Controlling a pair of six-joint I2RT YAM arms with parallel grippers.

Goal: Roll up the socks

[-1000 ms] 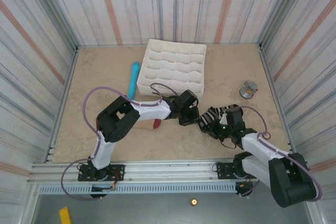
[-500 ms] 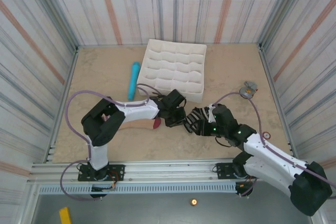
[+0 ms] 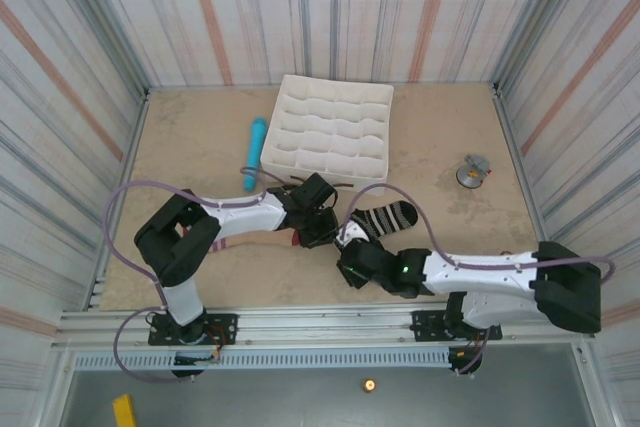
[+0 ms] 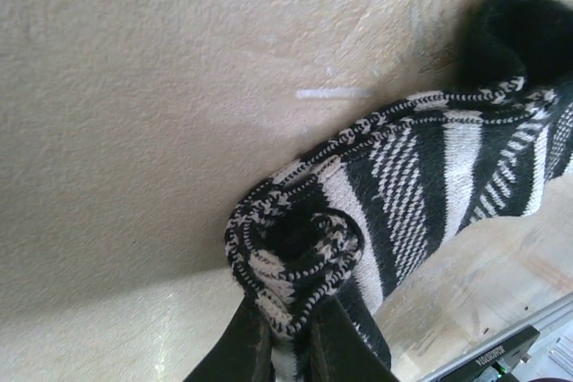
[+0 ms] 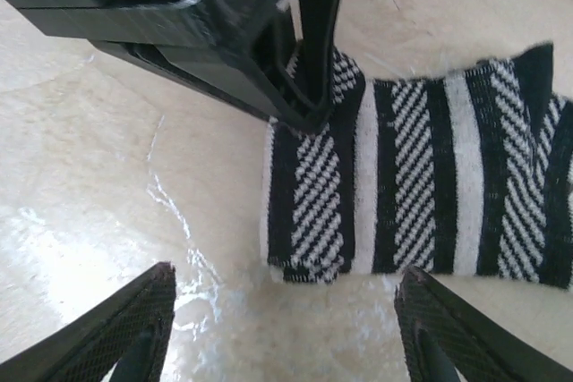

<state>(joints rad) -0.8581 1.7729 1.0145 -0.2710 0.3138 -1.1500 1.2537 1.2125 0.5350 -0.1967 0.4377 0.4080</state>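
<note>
Black-and-white is what you're after here: the striped sock [image 3: 386, 218] lies flat on the tan table [image 3: 180, 147], near the front edge and a little right of centre, with its solid black end pointing right. On the left wrist cam you can see the near end curled into a small tight roll, and your left claw [image 4: 288, 333] is clamped shut right on that roll, fingers [image 4: 246, 351] pinching it from below in that view. Your right claw [image 5: 286, 288] hangs low over the table just in front of the sock's rolled end with its jaws spread wide apart and nothing held between them; the sock edge sits just past its tips. The two claws are close together from the top view, almost touching. A maroon sock tip [image 3: 297, 239] pokes out from under your left arm. Further back sit the white divider tray [image 3: 330, 132] and the light-blue cylinder [image 3: 254, 152] just beside its left wall.
</note>
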